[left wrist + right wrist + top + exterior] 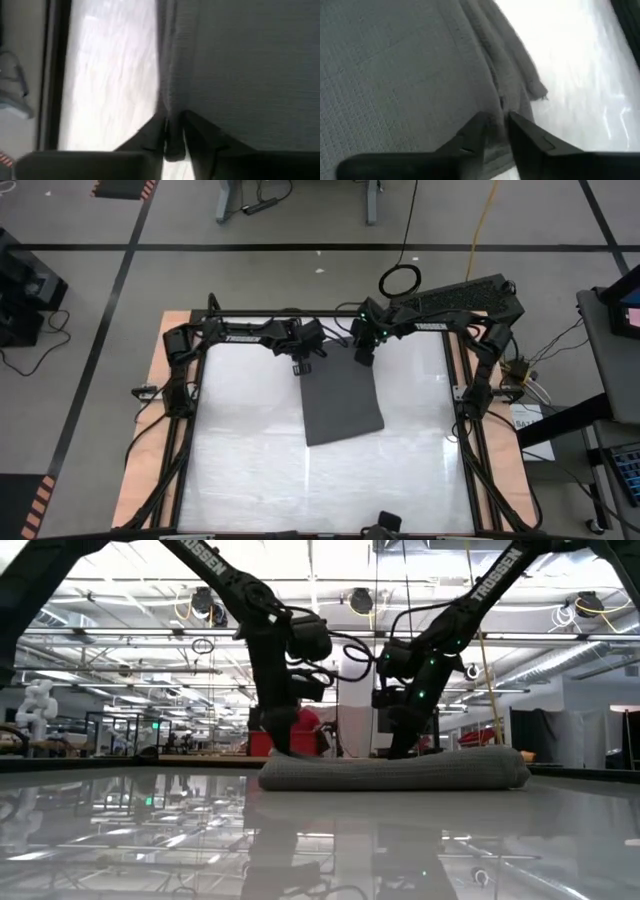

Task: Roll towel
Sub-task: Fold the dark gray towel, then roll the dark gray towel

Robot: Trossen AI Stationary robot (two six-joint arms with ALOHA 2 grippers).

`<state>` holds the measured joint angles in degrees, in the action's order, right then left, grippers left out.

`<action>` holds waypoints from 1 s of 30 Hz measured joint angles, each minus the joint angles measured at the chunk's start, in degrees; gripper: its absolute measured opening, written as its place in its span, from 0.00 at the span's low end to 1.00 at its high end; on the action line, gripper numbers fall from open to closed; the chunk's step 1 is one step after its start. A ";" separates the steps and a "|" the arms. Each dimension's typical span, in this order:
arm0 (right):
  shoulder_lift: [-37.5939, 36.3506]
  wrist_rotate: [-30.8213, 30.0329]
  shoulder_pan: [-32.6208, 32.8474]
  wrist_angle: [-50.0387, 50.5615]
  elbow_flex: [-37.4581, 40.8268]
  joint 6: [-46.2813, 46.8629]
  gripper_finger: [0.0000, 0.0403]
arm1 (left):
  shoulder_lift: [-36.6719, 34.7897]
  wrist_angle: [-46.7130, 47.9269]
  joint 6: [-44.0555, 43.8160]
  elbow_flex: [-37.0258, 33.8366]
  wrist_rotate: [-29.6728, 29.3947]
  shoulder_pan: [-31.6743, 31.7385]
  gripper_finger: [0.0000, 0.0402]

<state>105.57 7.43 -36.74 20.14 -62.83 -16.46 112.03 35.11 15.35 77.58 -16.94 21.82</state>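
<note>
The dark charcoal-grey towel (341, 402) lies folded in layers on the white table (250, 460), with its far end between the two arms. It also shows in the low view (400, 770). My left gripper (303, 368) stands at the towel's far left corner, shut on the cloth (174, 139). My right gripper (364, 357) stands at the far right corner, also shut on the cloth (496, 131). Both point down at the table's far side. My left gripper pinches a raised ridge of cloth at the towel's left edge (170, 107) between its two fingers, near the far end. The fingers come from above. The rest of the towel lies on the table. My right gripper pinches bunched cloth just inside the towel's right edge (500, 102), near the far right corner (538, 93). The fingers come from above. How many layers they hold I cannot tell. The towel lies slack on the table.
Dark frame rails run along the table's far edge (330, 320) and both sides (468, 440). Bare white table lies on the near side of the towel (320, 490) and to its left and right.
</note>
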 joint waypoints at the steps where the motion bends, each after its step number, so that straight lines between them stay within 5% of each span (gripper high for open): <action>1: -0.16 -0.01 -0.09 -0.02 0.00 0.36 0.22 | 0.06 0.00 -0.02 0.00 -0.94 0.00 0.24; 8: -6.35 -4.25 -0.38 5.32 0.00 0.49 0.40 | -3.09 -0.17 -1.54 0.00 -6.60 -0.04 0.48; 15: -18.19 -3.77 0.42 16.04 0.00 -0.83 0.44 | -10.43 -0.90 -3.08 0.09 -6.07 -0.49 0.56; 18: -23.11 1.70 2.37 22.52 0.01 -3.53 0.44 | -13.24 0.98 -4.46 0.10 -2.22 -1.23 0.56; 23: -32.47 9.50 9.47 25.15 6.61 -4.81 0.44 | -15.45 6.02 -7.53 0.09 12.95 -6.07 0.56; 30: -45.67 8.97 23.20 13.45 25.13 -1.06 0.44 | -15.34 7.99 -5.81 -2.13 14.11 -21.11 0.56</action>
<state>59.90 16.40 -13.54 33.59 -37.70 -17.52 96.68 43.10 9.54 75.45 -2.83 0.72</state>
